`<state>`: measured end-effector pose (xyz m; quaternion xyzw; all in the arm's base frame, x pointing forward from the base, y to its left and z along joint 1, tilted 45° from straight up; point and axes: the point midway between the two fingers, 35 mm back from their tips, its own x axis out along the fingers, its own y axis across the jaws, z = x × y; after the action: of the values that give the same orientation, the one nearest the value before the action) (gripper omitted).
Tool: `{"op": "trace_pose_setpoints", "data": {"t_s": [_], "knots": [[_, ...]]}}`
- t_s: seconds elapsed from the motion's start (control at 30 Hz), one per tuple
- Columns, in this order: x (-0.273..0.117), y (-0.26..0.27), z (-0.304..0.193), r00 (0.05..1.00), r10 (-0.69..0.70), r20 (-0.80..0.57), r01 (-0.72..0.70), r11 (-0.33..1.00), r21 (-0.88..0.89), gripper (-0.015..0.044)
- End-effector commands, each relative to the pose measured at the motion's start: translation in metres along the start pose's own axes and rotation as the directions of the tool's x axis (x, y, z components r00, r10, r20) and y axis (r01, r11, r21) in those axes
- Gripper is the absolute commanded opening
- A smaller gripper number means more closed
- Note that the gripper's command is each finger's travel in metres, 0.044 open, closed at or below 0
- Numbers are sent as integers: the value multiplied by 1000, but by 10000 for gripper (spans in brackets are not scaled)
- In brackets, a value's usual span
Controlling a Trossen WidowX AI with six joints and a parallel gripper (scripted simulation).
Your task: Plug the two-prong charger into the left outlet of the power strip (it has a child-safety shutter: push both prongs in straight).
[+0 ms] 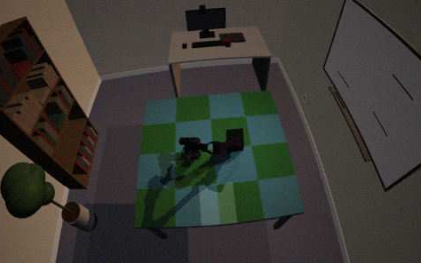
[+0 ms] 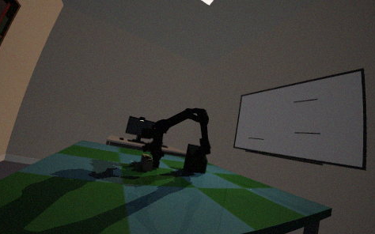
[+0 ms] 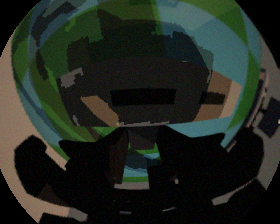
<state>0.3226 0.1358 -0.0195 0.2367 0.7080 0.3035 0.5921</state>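
Note:
My gripper [image 1: 192,154] [image 2: 156,166] [image 3: 141,121] points down over the table, shut on a small dark grey piece, seemingly the charger. The prongs cannot be made out. In the wrist view a wide dark block [image 3: 96,107], which looks like the power strip, lies just beyond the fingertips. It has a black slot across the middle, tan patches at its sides and a second dark mark at the right. A small greyish block [image 2: 146,162] stands right beside the gripper in the exterior view. The outlets and any contact with the prongs are too dark to tell.
The arm's dark base [image 1: 234,139] [image 2: 195,161] stands on the green and blue checkered table [image 1: 272,166] [image 2: 232,198]. Long arm shadows cross the tabletop. A desk with a monitor [image 1: 205,19] [image 2: 138,126], a bookshelf [image 1: 72,126], a potted plant [image 1: 26,188] and a whiteboard [image 1: 377,84] [image 2: 280,118] stand around.

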Motion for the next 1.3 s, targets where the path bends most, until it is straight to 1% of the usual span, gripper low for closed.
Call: {"op": "trace_pose_setpoints", "data": {"t_s": [0.0,1.27], "knots": [[-1,1,7,1000,-2,23,2,1000,-21,0],[-3,2,6,1000,-2,23,2,1000,-21,0]]}}
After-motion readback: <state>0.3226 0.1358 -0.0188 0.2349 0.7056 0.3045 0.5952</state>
